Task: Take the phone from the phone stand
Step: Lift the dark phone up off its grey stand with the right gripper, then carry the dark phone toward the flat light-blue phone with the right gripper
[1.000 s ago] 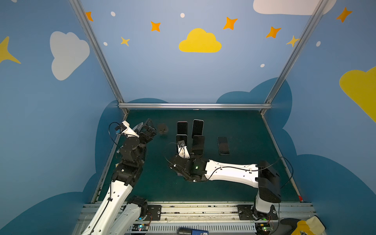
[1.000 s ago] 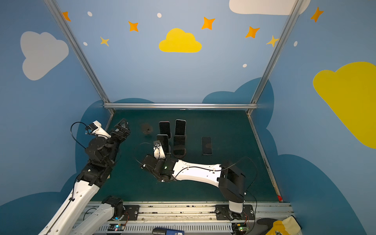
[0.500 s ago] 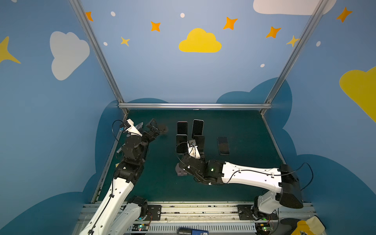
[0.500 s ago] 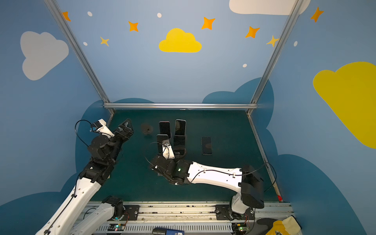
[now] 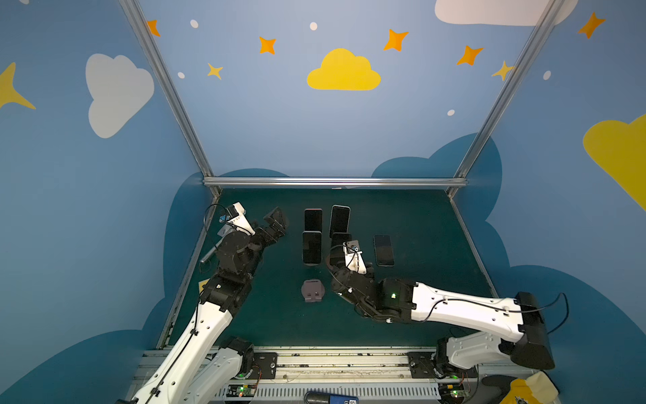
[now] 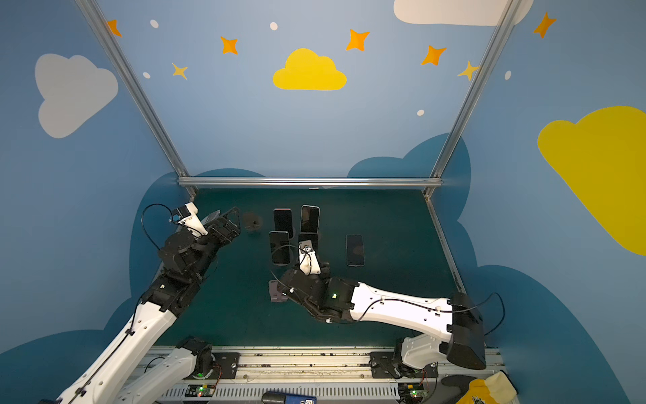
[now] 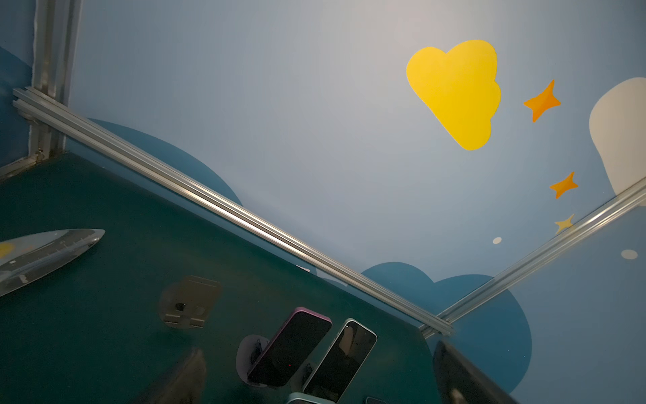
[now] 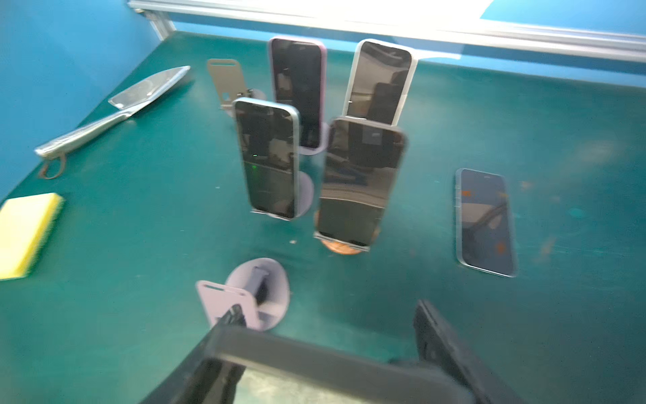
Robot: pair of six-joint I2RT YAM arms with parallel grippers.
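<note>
The phone [image 8: 307,381], dark-framed with a pale reflecting face, sits crosswise in the right gripper [image 8: 328,314], whose jaws are clamped on its two edges; only its upper part shows in the right wrist view, and any marking on it is too blurred to read; it is off the phone stand [image 8: 244,300], a lilac one with a round base and a slotted back plate, which stands bare on the green mat [image 8: 140,314] just beside the gripper. Beyond it four more phones lean on stands, all with dark screens: a blue-edged phone [image 8: 267,157] and a dark phone [image 8: 360,182] on a copper-coloured base in the nearer row; a lilac-cased phone [image 8: 297,91] and a pale-cased phone [image 8: 381,80] behind them. A flat phone [image 8: 486,224] lies face up on the mat to their right, well apart; a grey stand [image 8: 227,80] stands bare to the left of the far row. The left gripper [image 5: 275,224] hangs over the far left of the mat, its jaws wide apart with nothing between them. A knife [image 7: 45,252] lies near the left wall, the fine line of print on its blade too small to read; a yellow pad [image 8: 24,234] lies nearer along the same wall. On the front rail a blue object [image 5: 335,398] bears a white label, also too small to read.
</note>
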